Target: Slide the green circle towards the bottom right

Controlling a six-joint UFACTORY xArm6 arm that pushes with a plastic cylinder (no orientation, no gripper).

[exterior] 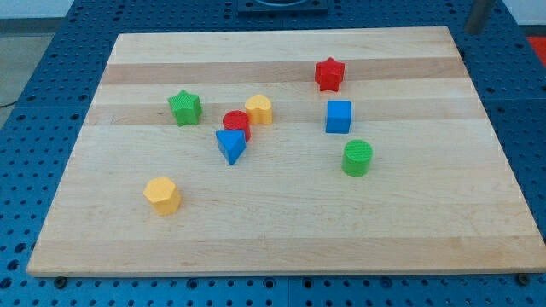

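The green circle (357, 158) is sitting right of the wooden board's (281, 247) centre, just below the blue cube (339, 117). The rod's tip is at the view's top right, far from the circle, so the approach is seemingly still pending: reaching the circle's upper-left side.

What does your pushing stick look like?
Only a bit of my rod shows, at the view's top right corner: dark, straight and plain. My tip is hard to make out, far from the green circle. No cables or markings are visible.
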